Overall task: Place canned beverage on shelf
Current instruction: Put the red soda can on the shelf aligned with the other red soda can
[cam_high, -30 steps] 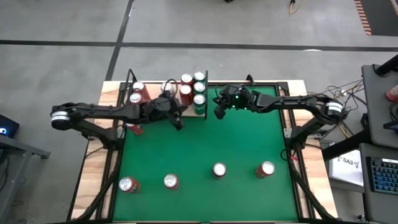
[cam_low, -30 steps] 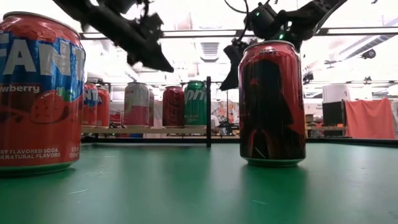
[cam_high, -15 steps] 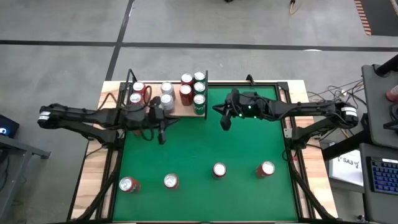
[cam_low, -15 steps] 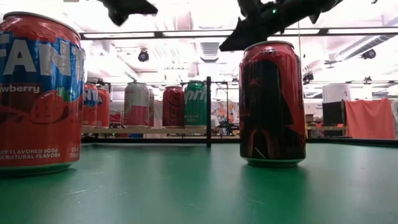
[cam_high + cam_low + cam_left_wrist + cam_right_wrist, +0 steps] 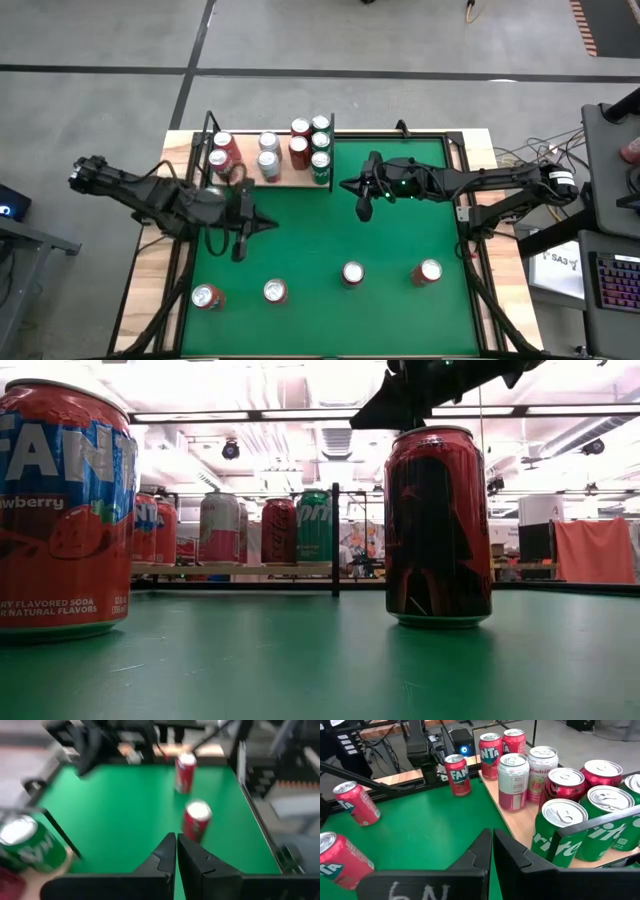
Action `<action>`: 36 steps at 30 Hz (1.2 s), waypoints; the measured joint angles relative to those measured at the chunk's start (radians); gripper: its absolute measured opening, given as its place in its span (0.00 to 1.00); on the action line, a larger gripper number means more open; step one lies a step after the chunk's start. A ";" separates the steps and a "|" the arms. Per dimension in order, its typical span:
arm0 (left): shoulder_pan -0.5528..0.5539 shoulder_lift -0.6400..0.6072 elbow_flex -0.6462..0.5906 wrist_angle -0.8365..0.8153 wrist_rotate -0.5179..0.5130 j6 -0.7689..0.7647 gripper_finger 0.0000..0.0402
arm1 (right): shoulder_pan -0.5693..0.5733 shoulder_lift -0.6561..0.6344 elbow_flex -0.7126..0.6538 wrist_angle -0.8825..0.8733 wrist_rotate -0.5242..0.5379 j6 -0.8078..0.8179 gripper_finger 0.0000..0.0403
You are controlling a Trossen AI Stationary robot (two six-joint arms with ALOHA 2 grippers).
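The shelf [image 5: 288, 178], a pale wood panel with thin black rods, lies at the far left of the green felt. Several cans [image 5: 298, 148] stand upright on it, red, pink and green; the right wrist view shows them [image 5: 513, 780] close by. Several more cans [image 5: 275, 291] stand on the felt along the near edge. My left gripper [image 5: 238, 248] hangs shut and empty over the felt, nearer than the shelf's left half. My right gripper [image 5: 362, 207] is shut and empty, right of the shelf. In the low view only the right gripper [image 5: 385, 410] shows.
In the low view a strawberry Fanta can [image 5: 62, 510] and a dark red can [image 5: 437, 525] stand close to the camera. Open felt [image 5: 320, 230] lies between the shelf and the near row of cans. Wooden side strips and black frame rails [image 5: 180, 270] flank the felt.
My left gripper has drawn back from the shelf's front edge toward the table's near and left edges, rising and swinging round, and has left the low view. My right gripper has moved up and a little toward the near edge, away from the shelf's right end. Both stayed shut.
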 joint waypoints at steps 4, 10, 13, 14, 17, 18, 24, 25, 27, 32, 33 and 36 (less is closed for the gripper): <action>-0.072 0.057 0.074 -0.153 0.003 -0.095 0.00 | 0.000 0.000 0.000 0.000 0.000 -0.003 0.02; -0.168 0.152 0.134 -0.282 0.068 -0.190 0.00 | 0.000 0.002 0.000 -0.002 0.000 -0.009 0.02; -0.207 0.196 0.141 -0.281 0.120 -0.212 0.00 | 0.000 0.002 0.000 -0.004 0.000 -0.009 0.02; -0.219 0.211 0.142 -0.282 0.132 -0.221 0.00 | 0.000 0.002 0.000 -0.006 0.000 -0.009 0.02; -0.244 0.251 0.141 -0.283 0.133 -0.263 0.00 | 0.000 0.002 0.000 -0.008 0.000 -0.011 0.02; -0.247 0.261 0.141 -0.288 0.133 -0.279 0.00 | 0.000 0.002 0.000 -0.007 0.000 -0.011 0.02; -0.254 0.316 0.138 -0.300 0.127 -0.321 0.08 | 0.001 0.002 0.000 -0.008 -0.001 -0.012 0.02; -0.254 0.322 0.138 -0.300 0.125 -0.325 0.10 | 0.002 0.002 0.000 -0.008 -0.001 -0.012 0.02; -0.254 0.339 0.139 -0.300 0.124 -0.341 0.15 | 0.002 0.002 0.000 -0.010 -0.003 -0.012 0.02; -0.254 0.377 0.153 -0.300 0.116 -0.378 0.34 | 0.002 0.003 0.000 -0.034 -0.003 -0.011 0.02; -0.253 0.387 0.156 -0.300 0.101 -0.379 0.39 | 0.002 0.003 -0.001 -0.040 -0.003 -0.011 0.02; -0.254 0.413 0.162 -0.301 0.062 -0.371 0.54 | 0.002 0.003 -0.001 -0.054 -0.003 -0.006 0.02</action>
